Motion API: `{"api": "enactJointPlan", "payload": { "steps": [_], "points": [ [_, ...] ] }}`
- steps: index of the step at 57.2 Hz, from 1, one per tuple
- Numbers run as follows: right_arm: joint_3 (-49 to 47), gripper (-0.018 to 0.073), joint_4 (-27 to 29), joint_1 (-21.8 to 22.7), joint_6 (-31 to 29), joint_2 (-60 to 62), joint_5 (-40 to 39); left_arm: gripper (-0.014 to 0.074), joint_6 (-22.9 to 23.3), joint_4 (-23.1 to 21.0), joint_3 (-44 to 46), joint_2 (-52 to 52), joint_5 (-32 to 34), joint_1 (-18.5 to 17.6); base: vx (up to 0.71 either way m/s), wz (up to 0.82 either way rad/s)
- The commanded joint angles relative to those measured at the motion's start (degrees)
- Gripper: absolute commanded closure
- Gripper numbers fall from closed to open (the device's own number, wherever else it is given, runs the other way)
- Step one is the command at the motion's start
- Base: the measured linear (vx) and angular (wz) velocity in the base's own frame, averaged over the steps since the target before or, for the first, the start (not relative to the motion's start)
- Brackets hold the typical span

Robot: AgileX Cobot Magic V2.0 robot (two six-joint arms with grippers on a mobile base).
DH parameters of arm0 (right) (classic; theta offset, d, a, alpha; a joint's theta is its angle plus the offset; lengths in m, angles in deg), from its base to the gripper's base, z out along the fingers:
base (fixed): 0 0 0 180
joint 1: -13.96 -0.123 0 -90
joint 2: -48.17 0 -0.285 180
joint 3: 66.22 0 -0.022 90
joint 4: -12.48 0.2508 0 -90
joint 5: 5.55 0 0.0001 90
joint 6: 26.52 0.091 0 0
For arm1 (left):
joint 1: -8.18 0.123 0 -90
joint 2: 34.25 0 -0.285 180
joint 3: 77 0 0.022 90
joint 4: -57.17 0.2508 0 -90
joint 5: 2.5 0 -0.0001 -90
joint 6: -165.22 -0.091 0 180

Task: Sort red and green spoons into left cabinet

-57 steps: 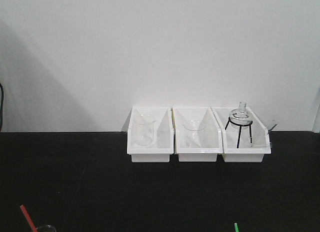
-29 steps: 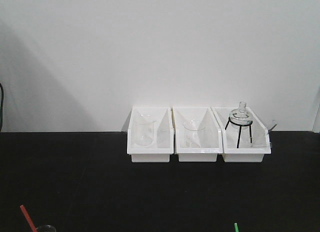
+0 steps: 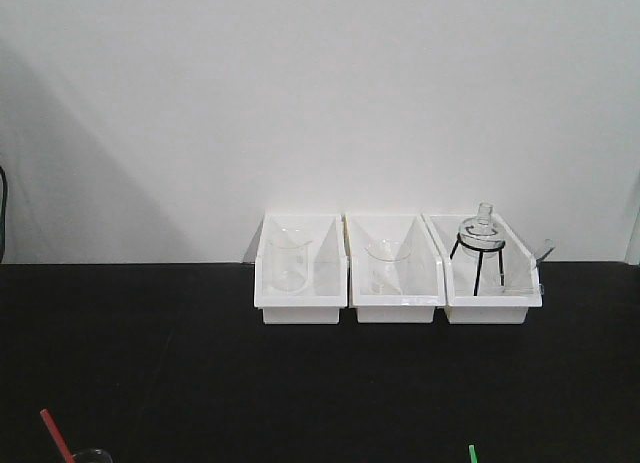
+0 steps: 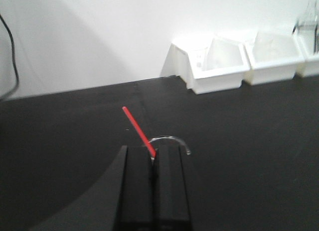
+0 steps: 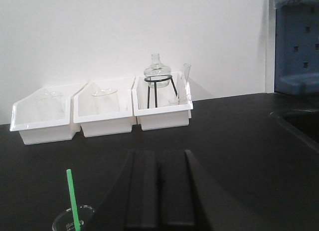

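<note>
The red spoon point(image 3: 55, 435) point(image 4: 135, 124) leans up and to the left out of a clear glass beaker point(image 4: 172, 139) at the counter's near left. My left gripper point(image 4: 153, 152) is shut just in front of that beaker, and its fingertips hide the spoon's lower end; whether they touch it I cannot tell. The green spoon point(image 3: 472, 453) point(image 5: 74, 201) stands in a second glass beaker point(image 5: 65, 218), left of my right gripper point(image 5: 159, 153), which is shut with nothing in it. The left cabinet is out of view.
Three white bins point(image 3: 300, 305) point(image 3: 396, 305) point(image 3: 492, 305) stand in a row against the white wall, two holding glass beakers and the right one a flask on a black tripod point(image 3: 482, 241). A blue unit point(image 5: 296, 41) stands at the far right, with a recessed edge point(image 5: 299, 122) before it.
</note>
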Motion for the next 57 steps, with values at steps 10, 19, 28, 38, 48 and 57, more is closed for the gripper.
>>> {"api": "enactJointPlan", "payload": {
  "steps": [10, 19, 28, 38, 48, 57],
  "points": [
    [0.1, 0.0564, -0.1, 0.3, -0.1, 0.3, -6.0, 0.0603, 2.1, -2.5, -0.8, -1.0, 8.6, -0.1, 0.0, 0.0],
    [-4.6, 0.0564, -0.7, 0.2, -0.2, 0.3, -7.2, 0.0603, 2.0, -2.4, 3.0, -1.0, 12.5, -0.1, 0.0, 0.0],
    [-16.7, 0.0564, -5.0, 0.2, -0.8, -2.3, -4.6, 0.0603, 2.1, -2.4, 12.7, 2.8, 9.7, -0.1, 0.0, 0.0],
    [-31.7, 0.0564, -5.5, 0.2, -0.8, -15.3, 5.4, 0.0603, 1.9, -1.4, 26.8, 16.7, 6.2, -0.1, 0.0, 0.0],
    [-43.8, 0.0564, -6.1, -0.1, -1.6, -30.8, 10.3, 0.0603, -1.0, -1.5, 38.4, 32.5, 3.8, -0.1, 0.0, 0.0],
    [-47.0, 0.0564, -5.7, -0.1, -2.1, -39.3, 9.6, 0.0603, -1.0, -1.5, 43.8, 44.2, 4.2, -0.1, 0.0, 0.0]
  ]
}}
